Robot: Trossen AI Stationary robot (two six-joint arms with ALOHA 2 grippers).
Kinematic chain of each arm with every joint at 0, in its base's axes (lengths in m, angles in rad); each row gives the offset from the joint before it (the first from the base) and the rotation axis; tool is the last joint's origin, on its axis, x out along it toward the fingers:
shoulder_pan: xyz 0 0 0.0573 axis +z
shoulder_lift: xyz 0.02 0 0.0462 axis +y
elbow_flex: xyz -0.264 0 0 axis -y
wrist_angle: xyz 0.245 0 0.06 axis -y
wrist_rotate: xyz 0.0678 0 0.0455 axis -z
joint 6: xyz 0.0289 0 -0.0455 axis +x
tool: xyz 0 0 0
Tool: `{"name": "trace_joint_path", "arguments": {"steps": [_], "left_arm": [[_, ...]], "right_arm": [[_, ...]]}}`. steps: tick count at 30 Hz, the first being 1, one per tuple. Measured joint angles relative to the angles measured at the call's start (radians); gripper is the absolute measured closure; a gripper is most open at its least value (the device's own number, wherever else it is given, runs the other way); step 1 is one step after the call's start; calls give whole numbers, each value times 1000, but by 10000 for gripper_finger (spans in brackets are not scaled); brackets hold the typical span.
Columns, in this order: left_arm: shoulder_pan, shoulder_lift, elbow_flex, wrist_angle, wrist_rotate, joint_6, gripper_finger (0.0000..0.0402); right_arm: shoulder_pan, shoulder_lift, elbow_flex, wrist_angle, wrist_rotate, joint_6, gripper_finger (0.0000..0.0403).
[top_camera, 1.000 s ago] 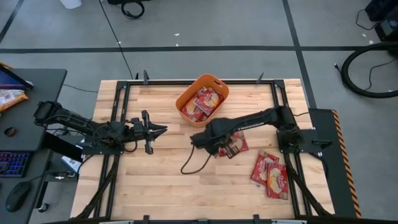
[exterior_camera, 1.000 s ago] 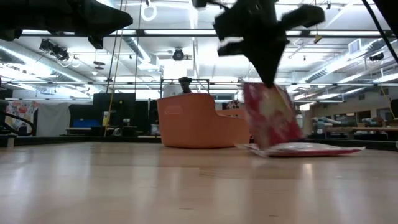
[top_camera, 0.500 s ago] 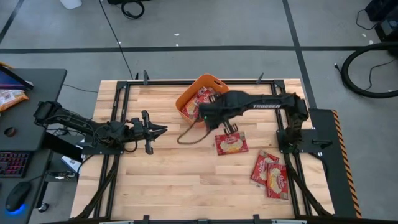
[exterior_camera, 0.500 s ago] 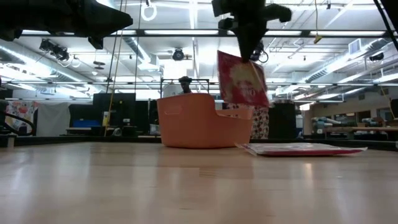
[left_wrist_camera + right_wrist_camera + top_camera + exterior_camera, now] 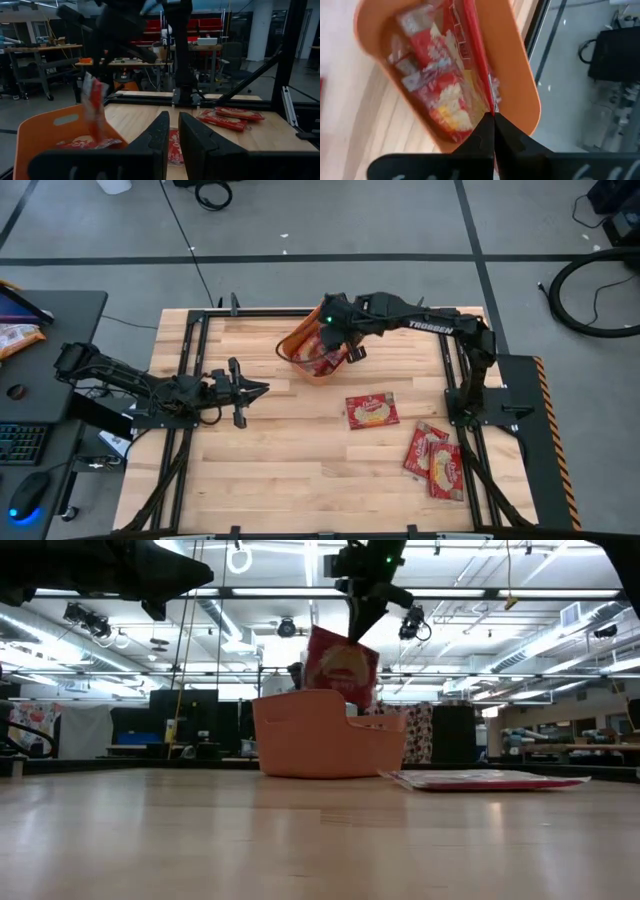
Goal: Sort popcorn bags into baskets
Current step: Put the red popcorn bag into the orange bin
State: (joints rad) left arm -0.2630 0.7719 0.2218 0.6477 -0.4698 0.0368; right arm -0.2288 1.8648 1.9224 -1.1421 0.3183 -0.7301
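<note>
Popcorn bag point(image 5: 341, 668) from table to above tub point(image 5: 325, 745)
</note>
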Motion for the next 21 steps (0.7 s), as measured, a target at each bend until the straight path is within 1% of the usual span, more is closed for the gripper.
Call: {"name": "trace_joint_path", "arguments": {"steps": [2, 5, 8, 10, 13, 17, 21], "left_arm": [[0, 0, 0, -5, 0, 0, 356], [0, 0, 0, -14, 0, -16, 356], [0, 0, 0, -19, 0, -39, 356], [0, 0, 0, -32, 0, -73, 356], [0, 0, 0, -61, 1, -134, 356], [0, 0, 0, -71, 1, -152, 356], [0, 0, 0, -71, 0, -152, 356]], "right_arm": [[-19, 0, 0, 5, -49, -3, 402], [-34, 0, 0, -39, -140, -1, 402], [-37, -1, -32, -33, -208, -18, 402], [-38, 0, -64, -21, -222, -37, 402], [-49, 0, -129, 54, -241, -62, 402], [-67, 1, -194, 150, -236, -108, 402], [-98, 1, -226, 256, -234, -140, 401]]}}
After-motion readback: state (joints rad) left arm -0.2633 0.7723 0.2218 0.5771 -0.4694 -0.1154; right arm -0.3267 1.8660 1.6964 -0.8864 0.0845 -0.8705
